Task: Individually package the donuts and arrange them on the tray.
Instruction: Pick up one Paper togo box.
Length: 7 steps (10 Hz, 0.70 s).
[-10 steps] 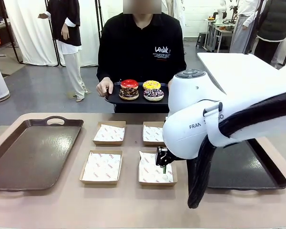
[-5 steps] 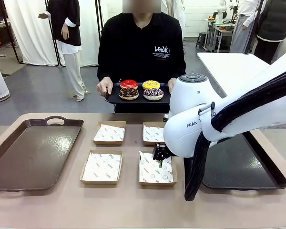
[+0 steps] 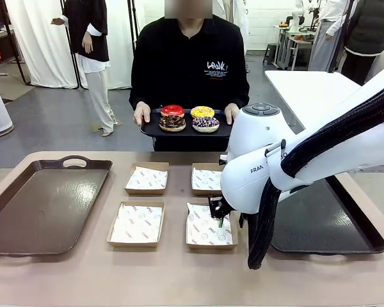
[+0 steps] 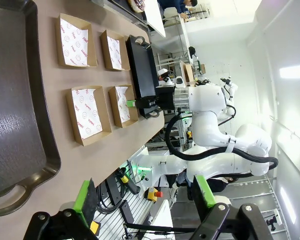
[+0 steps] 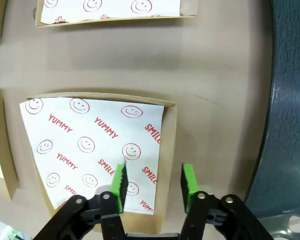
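A person at the far side holds a black plate (image 3: 185, 131) with both hands. On it lie the donuts: red-glazed (image 3: 173, 110) behind a chocolate one (image 3: 172, 123), and yellow-glazed (image 3: 203, 112) behind a dark sprinkled one (image 3: 205, 124). My right gripper (image 3: 221, 214) (image 5: 154, 171) points down at the near-right paper-lined box (image 3: 208, 225) (image 5: 95, 150). One green finger is over the paper and the other is outside the box's right wall, with a gap on both sides. My left gripper (image 4: 144, 190) is open, high above the table's left end, holding nothing.
Several shallow cardboard boxes lined with printed paper sit mid-table, among them the far-left one (image 3: 147, 178) and the near-left one (image 3: 136, 224). A dark tray (image 3: 45, 204) lies at the left and another dark tray (image 3: 336, 224) at the right, partly behind my right arm.
My right gripper's jaws have narrowed around the box's right wall, and the arm has swung slightly. The person has raised the plate of donuts a little.
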Tool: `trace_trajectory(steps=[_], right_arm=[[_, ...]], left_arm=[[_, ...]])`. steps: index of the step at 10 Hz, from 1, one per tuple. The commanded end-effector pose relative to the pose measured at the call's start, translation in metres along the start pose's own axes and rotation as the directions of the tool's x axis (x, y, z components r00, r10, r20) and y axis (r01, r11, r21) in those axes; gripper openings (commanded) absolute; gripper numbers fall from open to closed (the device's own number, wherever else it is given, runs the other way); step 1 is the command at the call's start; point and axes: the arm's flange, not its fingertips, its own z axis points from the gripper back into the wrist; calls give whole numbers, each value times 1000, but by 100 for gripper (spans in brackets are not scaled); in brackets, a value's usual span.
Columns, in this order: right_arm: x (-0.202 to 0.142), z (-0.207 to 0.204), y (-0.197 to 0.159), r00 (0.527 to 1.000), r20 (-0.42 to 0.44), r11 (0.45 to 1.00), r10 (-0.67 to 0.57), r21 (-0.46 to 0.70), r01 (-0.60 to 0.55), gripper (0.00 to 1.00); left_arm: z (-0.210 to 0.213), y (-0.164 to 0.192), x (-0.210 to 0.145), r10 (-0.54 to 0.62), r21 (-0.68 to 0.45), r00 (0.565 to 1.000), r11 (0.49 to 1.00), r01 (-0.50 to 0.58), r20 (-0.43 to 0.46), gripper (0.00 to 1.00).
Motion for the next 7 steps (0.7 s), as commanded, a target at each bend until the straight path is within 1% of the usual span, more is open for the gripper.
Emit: trace_trajectory(steps=[1, 2, 3, 6, 7], right_arm=[[-1, -5, -1, 1000, 21, 1000, 19, 2, -19, 0], [-1, -5, -2, 1000, 21, 1000, 13, 2, -13, 5], [-1, -4, -3, 1000, 20, 1000, 5, 4, -5, 0], [1, 6, -8, 998, 12, 998, -59, 0, 59, 0], [2, 13, -9, 997, -5, 997, -75, 4, 75, 0]], left_arm=[[1, 0, 1, -17, -26, 1000, 1000, 17, 15, 100], [1, 0, 1, -17, -26, 1000, 1000, 17, 15, 100], [1, 0, 1, -17, -26, 1000, 1000, 17, 15, 100], [1, 0, 1, -17, -26, 1000, 1000, 17, 15, 100], [1, 0, 1, -17, -26, 1000, 1000, 17, 15, 100]])
